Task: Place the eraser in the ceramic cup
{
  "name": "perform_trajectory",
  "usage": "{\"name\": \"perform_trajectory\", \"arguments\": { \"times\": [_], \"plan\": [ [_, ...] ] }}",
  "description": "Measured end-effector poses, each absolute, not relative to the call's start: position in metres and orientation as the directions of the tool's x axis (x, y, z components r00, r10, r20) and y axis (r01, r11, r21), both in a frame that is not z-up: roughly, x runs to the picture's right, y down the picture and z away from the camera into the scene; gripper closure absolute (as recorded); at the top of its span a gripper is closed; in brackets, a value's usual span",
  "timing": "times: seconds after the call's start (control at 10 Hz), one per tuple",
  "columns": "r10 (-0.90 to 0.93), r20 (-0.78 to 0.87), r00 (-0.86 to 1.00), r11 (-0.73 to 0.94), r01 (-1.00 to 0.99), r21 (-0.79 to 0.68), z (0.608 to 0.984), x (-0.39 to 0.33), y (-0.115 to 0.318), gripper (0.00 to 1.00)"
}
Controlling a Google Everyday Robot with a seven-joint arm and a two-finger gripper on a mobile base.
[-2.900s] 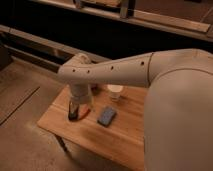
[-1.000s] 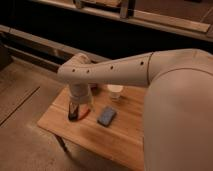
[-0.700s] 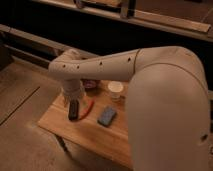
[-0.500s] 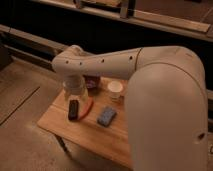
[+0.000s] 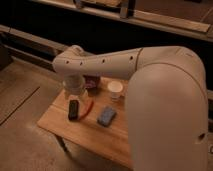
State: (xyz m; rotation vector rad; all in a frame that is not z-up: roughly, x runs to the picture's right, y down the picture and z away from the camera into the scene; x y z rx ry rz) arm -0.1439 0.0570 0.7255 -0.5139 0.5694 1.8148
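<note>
- On counter (image 5: 85,131), near left: eraser (image 5: 73,110), black, just below gripper (image 5: 75,95); it is not gripped.
- Far right: ceramic cup (image 5: 115,90), white, apart from eraser.
- Behind arm (image 5: 102,62): maroon bowl (image 5: 92,80), partly hidden.

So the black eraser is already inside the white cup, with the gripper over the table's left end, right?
No. The camera view shows the eraser lying on the table just below the gripper, apart from the ceramic cup. The gripper is over the table's left end.
</note>
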Motion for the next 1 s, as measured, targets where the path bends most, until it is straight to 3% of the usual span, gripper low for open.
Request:
{"name": "perform_trajectory", "arguments": {
  "times": [0.3,0.7,1.0],
  "plan": [
    [0.763,-0.59,-0.266,-0.243,-0.962,0.12,0.725,-0.139,0.055,0.35],
    [0.811,-0.584,0.026,0.049,-0.998,0.025,0.749,-0.139,0.05,0.35],
    [0.825,-0.558,0.091,0.073,-0.996,-0.055,0.766,-0.161,0.035,0.35]
  ]
}}
